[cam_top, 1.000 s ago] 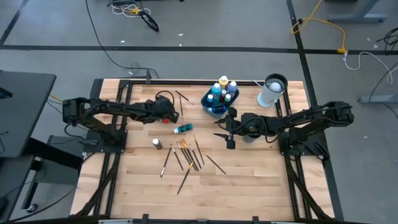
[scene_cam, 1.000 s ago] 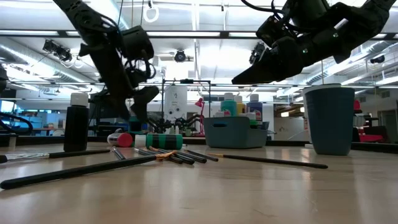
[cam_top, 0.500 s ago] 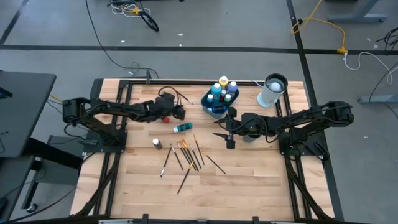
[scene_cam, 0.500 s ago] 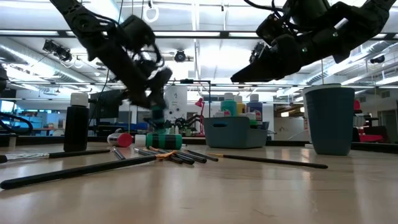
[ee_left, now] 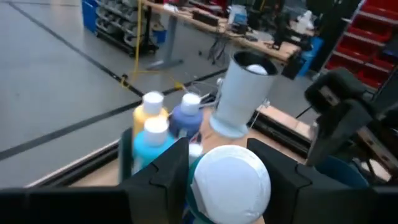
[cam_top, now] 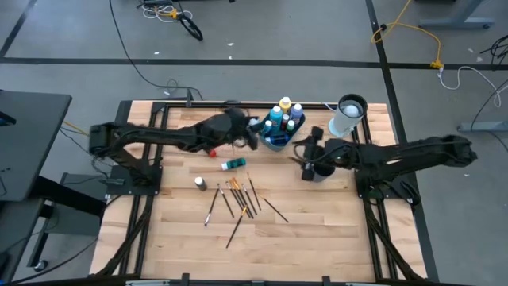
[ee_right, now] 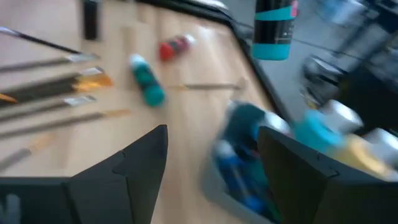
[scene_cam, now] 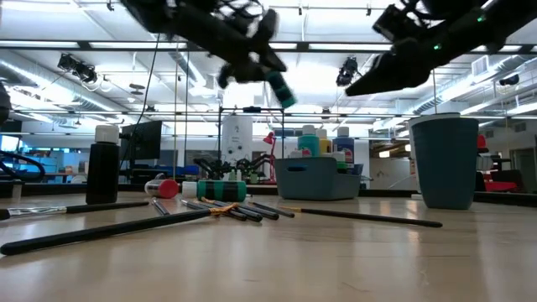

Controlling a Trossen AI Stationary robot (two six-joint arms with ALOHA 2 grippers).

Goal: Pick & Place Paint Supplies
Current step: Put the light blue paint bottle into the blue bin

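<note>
High view: left gripper (cam_top: 252,140) hovered just beside blue bin (cam_top: 272,141); right gripper (cam_top: 307,151) near bin, opposite side. Brushes (cam_top: 238,199) and green bottle (cam_top: 233,164) lay on table (cam_top: 317,230), apart from bin.

Low view: teal bottle (scene_cam: 281,88) held aloft above bin (scene_cam: 319,180).

Left wrist view: fingers (ee_left: 171,171) clamped white-capped bottle (ee_left: 230,183); bin's bottles (ee_left: 166,121) close ahead.

Right wrist view: fingers (ee_right: 134,165) spread, nothing between; red bottle (ee_right: 173,47) farther from bin (ee_right: 249,165) than green one.

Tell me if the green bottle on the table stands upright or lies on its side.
On its side. The green bottle lies flat on the table near the brushes; the low view shows it lying lengthwise.
</note>
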